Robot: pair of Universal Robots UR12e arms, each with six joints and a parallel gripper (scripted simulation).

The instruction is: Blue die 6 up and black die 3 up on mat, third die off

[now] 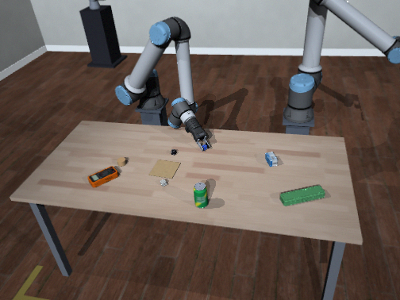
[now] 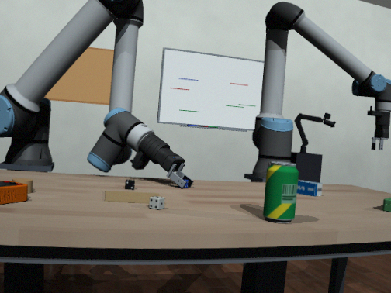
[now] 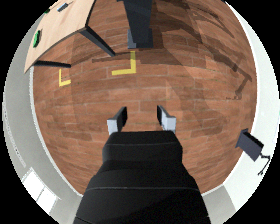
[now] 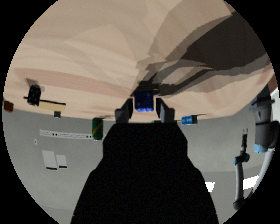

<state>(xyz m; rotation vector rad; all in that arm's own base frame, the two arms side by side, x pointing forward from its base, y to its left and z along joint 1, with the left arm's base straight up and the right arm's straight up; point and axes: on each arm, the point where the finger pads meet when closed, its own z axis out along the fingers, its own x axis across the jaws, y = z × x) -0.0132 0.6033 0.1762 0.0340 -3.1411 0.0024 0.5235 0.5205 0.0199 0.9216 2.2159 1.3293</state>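
Note:
The blue die (image 1: 205,148) (image 2: 186,183) (image 4: 144,101) is at the table's surface, off the mat (image 1: 165,169) (image 2: 128,196), between the tips of my tilted right gripper (image 1: 203,144) (image 4: 144,104). These fingers are open, with gaps beside the die. Whether the die sits flat, and its top number, I cannot tell. The black die (image 1: 174,151) (image 2: 129,184) (image 4: 34,94) lies off the mat, behind it; its top is too small to read. The white die (image 1: 163,182) (image 2: 157,202) lies off the mat's front edge. My left gripper (image 2: 377,146) (image 3: 142,112) is open and empty, away from the table.
A green can (image 1: 201,195) (image 2: 281,193) stands right of the white die. An orange meter (image 1: 103,176) and a wooden cylinder (image 1: 121,161) lie left of the mat. A blue-white box (image 1: 271,159) and a green block (image 1: 302,195) lie on the right side of the table.

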